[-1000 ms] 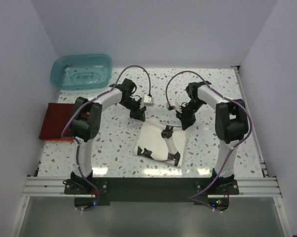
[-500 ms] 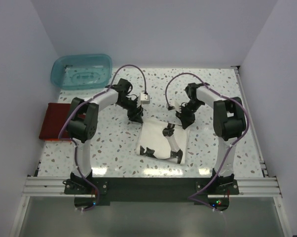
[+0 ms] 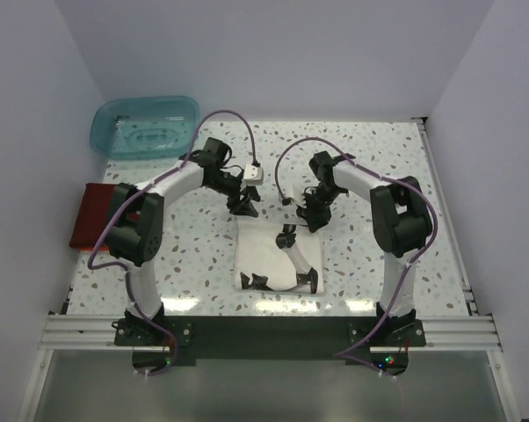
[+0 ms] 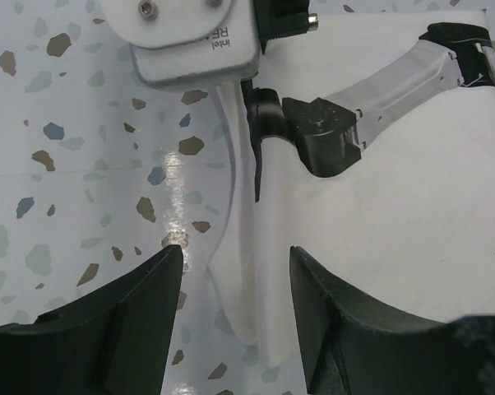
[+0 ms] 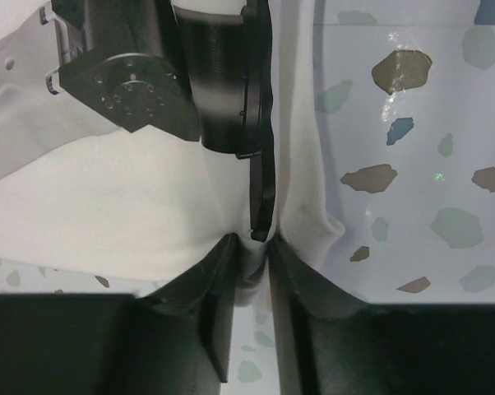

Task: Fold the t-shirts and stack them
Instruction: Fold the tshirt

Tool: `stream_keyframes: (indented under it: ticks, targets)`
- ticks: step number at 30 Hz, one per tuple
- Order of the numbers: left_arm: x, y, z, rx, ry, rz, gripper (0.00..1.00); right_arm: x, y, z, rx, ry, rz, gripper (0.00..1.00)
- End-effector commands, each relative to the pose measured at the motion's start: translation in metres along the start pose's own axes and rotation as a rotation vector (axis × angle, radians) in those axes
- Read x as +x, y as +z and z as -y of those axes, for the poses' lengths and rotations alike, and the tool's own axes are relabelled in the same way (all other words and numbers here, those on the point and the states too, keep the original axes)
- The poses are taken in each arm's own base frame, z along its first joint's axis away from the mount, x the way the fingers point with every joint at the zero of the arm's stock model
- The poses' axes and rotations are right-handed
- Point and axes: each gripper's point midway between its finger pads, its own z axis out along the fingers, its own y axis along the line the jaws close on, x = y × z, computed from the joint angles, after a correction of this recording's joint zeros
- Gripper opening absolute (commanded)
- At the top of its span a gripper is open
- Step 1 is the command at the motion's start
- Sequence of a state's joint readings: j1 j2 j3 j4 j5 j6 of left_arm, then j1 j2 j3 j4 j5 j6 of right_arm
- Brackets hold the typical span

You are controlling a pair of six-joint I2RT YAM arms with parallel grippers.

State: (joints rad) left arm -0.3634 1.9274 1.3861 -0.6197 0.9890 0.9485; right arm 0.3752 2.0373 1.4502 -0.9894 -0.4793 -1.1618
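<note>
White shirt [image 3: 260, 252] dragged leftward; right claw [image 5: 252, 249] pinches its edge, left claw [image 4: 236, 267] apart.

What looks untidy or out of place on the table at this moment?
The white t-shirt does not lie flat: its left edge is rumpled into a loose fold near the open left gripper. Nothing looks spilled or damaged.

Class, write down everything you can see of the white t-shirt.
The white t-shirt is creased cloth, folded to a rectangle with black marks on top. It lies on the speckled table near its front edge. The right gripper pinches its far right corner; the left gripper hangs open at its far left corner.
</note>
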Motion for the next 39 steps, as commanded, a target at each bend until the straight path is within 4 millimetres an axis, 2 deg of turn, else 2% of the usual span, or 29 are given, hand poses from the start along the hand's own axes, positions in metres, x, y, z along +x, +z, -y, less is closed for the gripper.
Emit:
stream_keyframes:
  ticks: [1,2,4,5,6,7,9,10,13,19,20,23,25,27,30,35,39]
  targets:
    - [-0.009,0.009,0.022,0.072,0.034,0.050,0.60,-0.009,0.013,0.004,0.023,-0.048,0.061,0.27]
    - [-0.008,0.011,0.025,0.084,0.030,0.053,0.60,-0.013,0.010,0.005,0.036,-0.049,0.070,0.35]
    - [-0.009,0.016,0.030,0.104,0.022,0.054,0.60,-0.023,-0.006,0.008,0.075,-0.023,0.101,0.39]
    - [-0.009,0.019,0.031,0.111,0.022,0.053,0.60,-0.028,-0.012,0.009,0.082,-0.002,0.123,0.51]
    - [-0.010,0.021,0.032,0.115,0.022,0.053,0.60,-0.030,-0.022,0.010,0.092,0.056,0.149,0.54]
    - [-0.008,0.025,0.033,0.122,0.019,0.044,0.60,-0.043,-0.038,0.013,0.105,0.079,0.204,0.54]
    - [-0.007,0.030,0.030,0.113,0.026,0.042,0.60,-0.048,-0.058,0.017,0.115,0.177,0.266,0.54]
    - [-0.005,0.034,0.030,0.112,0.025,0.034,0.60,-0.061,-0.071,0.022,0.124,0.194,0.332,0.54]
    - [-0.001,0.044,0.025,0.100,0.032,0.024,0.60,-0.070,-0.086,0.032,0.129,0.342,0.425,0.51]
    - [0.010,0.062,0.021,0.111,0.038,-0.005,0.57,-0.093,-0.078,0.061,0.093,0.541,0.564,0.36]
    - [0.011,0.064,0.021,0.114,0.039,-0.009,0.56,-0.092,-0.072,0.065,0.082,0.569,0.570,0.34]
    - [0.014,0.068,0.022,0.116,0.067,-0.020,0.46,-0.097,-0.066,0.076,0.069,0.644,0.604,0.32]
    - [0.016,0.068,0.026,0.119,0.090,-0.026,0.34,-0.100,-0.063,0.081,0.058,0.654,0.619,0.30]
    - [0.017,0.068,0.033,0.128,0.131,-0.027,0.22,-0.103,-0.055,0.080,0.031,0.665,0.616,0.29]
    - [0.017,0.067,0.042,0.133,0.202,-0.029,0.12,-0.111,-0.043,0.070,-0.018,0.652,0.608,0.26]
    - [0.009,0.063,0.047,0.088,0.319,-0.019,0.03,-0.128,-0.019,0.040,-0.147,0.632,0.584,0.24]
    - [-0.007,0.056,0.047,0.026,0.422,-0.009,0.00,-0.133,-0.005,0.022,-0.236,0.617,0.564,0.22]
